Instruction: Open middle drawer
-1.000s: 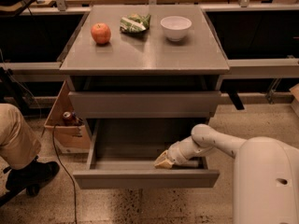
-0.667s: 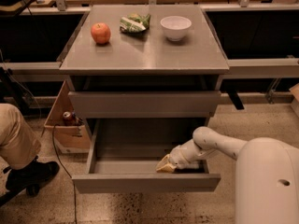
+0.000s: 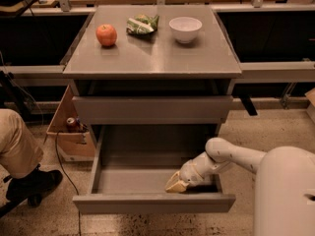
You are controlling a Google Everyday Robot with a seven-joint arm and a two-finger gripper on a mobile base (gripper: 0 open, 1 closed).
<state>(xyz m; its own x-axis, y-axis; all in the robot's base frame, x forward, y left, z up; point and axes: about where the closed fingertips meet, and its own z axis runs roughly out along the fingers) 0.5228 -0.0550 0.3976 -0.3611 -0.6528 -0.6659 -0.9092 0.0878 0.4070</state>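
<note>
Here, middle drawer (image 3: 152, 203) pulled out, pincer (image 3: 176, 185) inside, seemingly against its front.

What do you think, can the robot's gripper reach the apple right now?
Probably not directly: the gripper sits low inside the open middle drawer, with the upper drawer and cabinet top between it and the apple.

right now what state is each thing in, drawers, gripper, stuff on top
middle drawer: pulled well out, gripper inside
top drawer: not pulled out
gripper: low inside the middle drawer, front right
bowl: upright on the cabinet top
apple: whole, resting on top
snack bag: lying crumpled
</note>
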